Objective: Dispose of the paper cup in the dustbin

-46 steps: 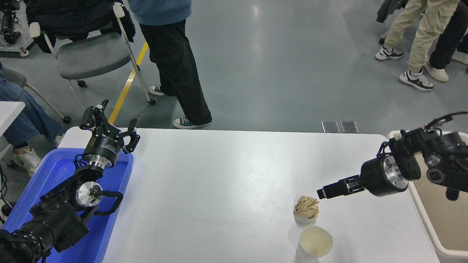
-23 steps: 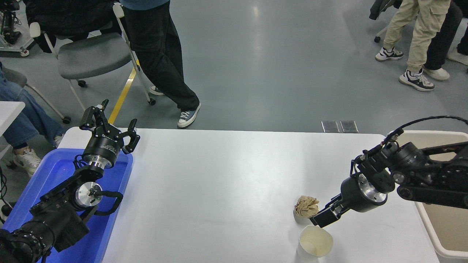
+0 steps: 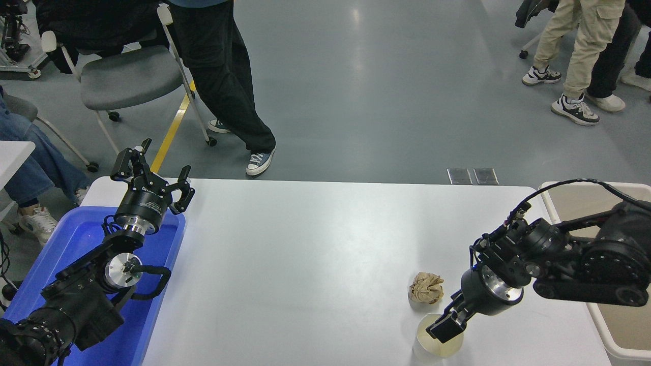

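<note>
Our right pincer (image 3: 445, 327) dips into the paper cup (image 3: 436, 344) on the worktop (image 3: 305, 264); can't tell its grip.

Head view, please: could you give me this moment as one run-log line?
right gripper: over paper cup rim, grasp unclear | cup upright on table | paper ball beside | dustbin at right | left gripper parked, open

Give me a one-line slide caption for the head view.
Right gripper reaches into the upright paper cup beside a crumpled paper ball; dustbin waits at right.
</note>
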You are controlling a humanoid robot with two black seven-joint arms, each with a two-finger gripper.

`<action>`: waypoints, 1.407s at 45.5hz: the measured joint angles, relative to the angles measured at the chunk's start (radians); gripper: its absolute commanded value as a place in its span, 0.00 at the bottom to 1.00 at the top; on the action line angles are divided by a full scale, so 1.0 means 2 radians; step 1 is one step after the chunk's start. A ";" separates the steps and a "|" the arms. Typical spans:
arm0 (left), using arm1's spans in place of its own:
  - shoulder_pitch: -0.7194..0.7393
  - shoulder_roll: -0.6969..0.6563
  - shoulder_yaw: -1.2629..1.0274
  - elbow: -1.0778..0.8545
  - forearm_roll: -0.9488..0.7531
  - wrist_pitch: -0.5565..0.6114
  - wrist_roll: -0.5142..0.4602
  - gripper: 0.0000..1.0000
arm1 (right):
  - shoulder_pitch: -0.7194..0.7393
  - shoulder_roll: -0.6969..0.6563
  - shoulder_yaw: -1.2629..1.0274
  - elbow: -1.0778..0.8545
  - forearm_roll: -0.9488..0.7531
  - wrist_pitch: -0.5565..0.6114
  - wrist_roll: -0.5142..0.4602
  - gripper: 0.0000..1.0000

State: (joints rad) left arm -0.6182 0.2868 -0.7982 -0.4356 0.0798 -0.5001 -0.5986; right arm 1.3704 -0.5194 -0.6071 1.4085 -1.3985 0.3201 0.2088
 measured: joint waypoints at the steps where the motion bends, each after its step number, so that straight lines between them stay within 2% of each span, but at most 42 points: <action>1: 0.000 0.000 0.000 0.000 0.000 0.000 0.000 1.00 | -0.001 0.001 0.000 -0.001 -0.001 -0.001 0.002 0.89; 4: 0.000 0.000 0.000 0.000 0.000 0.000 0.000 1.00 | -0.003 0.002 -0.001 -0.004 -0.004 -0.006 0.008 0.85; 9: 0.000 0.000 0.000 0.000 0.000 0.000 0.000 1.00 | -0.006 0.003 -0.002 -0.008 -0.010 -0.012 0.017 0.74; 12: 0.000 0.000 0.000 0.000 0.000 0.000 0.000 1.00 | -0.008 0.003 -0.002 -0.011 -0.013 -0.017 0.023 0.57; 14: 0.000 0.000 0.000 0.000 0.000 0.000 0.000 1.00 | -0.009 0.003 -0.002 -0.012 -0.014 -0.019 0.026 0.51; 16: 0.000 0.000 0.000 0.000 0.000 0.000 0.000 1.00 | -0.010 0.003 -0.002 -0.014 -0.015 -0.022 0.029 0.40; 20: 0.000 0.000 0.000 0.000 0.000 0.000 0.000 1.00 | -0.011 0.003 -0.004 -0.016 -0.018 -0.025 0.035 0.32; 25: 0.000 0.000 0.000 0.000 0.000 0.000 0.000 1.00 | -0.011 0.003 -0.013 -0.018 -0.021 -0.027 0.040 0.12; 27: 0.000 0.000 0.000 0.000 0.000 0.000 0.000 1.00 | -0.011 0.003 -0.016 -0.019 -0.022 -0.028 0.041 0.00; 52: 0.000 0.000 0.000 0.000 0.000 0.000 0.000 1.00 | -0.001 0.003 -0.030 -0.029 -0.025 -0.029 0.052 0.00; 64: 0.000 0.000 0.000 0.000 0.000 0.000 0.000 1.00 | 0.056 -0.016 -0.039 -0.004 -0.006 -0.027 0.053 0.00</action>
State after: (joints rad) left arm -0.6182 0.2869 -0.7981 -0.4356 0.0798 -0.5001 -0.5987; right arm 1.4823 -0.5517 -0.6848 1.4008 -1.4110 0.2671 0.3158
